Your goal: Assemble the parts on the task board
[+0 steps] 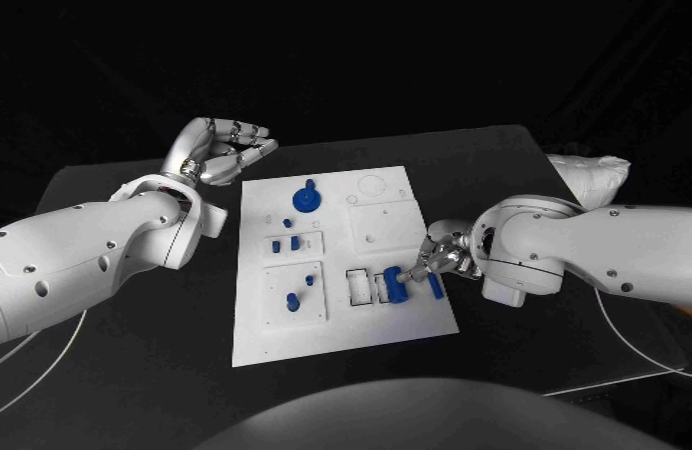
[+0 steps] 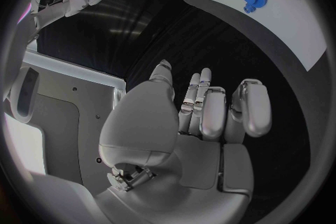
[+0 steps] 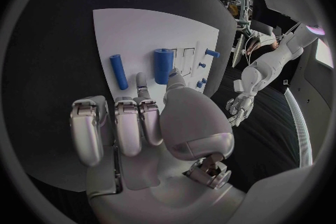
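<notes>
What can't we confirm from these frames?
- Whether the right hand grips or only touches the blue block: its fingers cover the contact in both head and right wrist views.
- Small parts on the task board: too small in head view to tell seated or loose.

Left arm (image 1: 87, 255): enters from left edge, forearm angled toward far side. Left hand (image 1: 219, 152): raised beyond wrist, palm inward, fingers curled in, holding nothing, at far left. Right arm (image 1: 606, 255): enters from right edge, reaching left. Right hand (image 1: 437, 260): raised over right side of the board, fingers (image 3: 129, 126) side by side and bent forward, thumb alongside; fingertips pinching a small blue part (image 1: 392, 280).
</notes>
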